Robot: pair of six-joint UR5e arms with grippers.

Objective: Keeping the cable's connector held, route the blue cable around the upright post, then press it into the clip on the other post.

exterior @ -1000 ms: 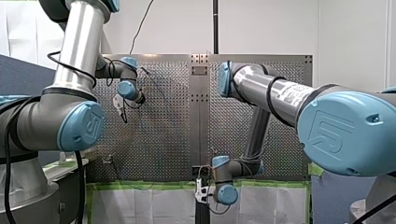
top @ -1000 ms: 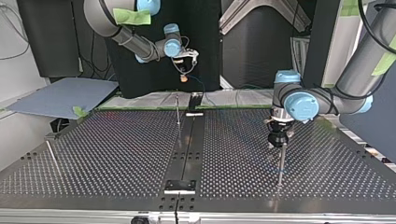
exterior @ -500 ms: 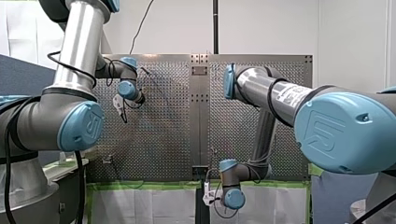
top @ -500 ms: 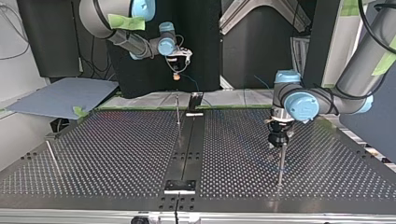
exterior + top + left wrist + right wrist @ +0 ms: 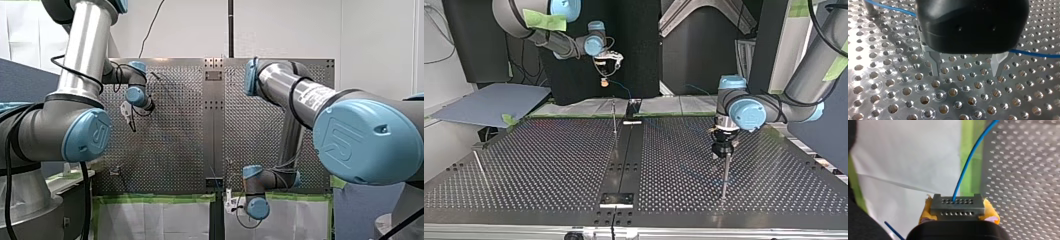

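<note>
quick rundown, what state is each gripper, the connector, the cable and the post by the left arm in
left gripper: open, nothing between its fingers
right gripper: shut on connector
connector: clamped between yellow pads
blue cable: plugged into connector, running off toward the table
post: upright, not gripped

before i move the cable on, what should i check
1. Grip on the connector: ok, clamped between the yellow pads of the right tool.
2. Run of the blue cable out of the connector: ok, no kink showing.
3. State of the left tool: ok, open, nothing between its fingers.
4. Wrap of the blue cable around the post: cannot tell, too thin in the top view.
5. Seat in the clip: cannot tell, no view shows a clip.
</note>
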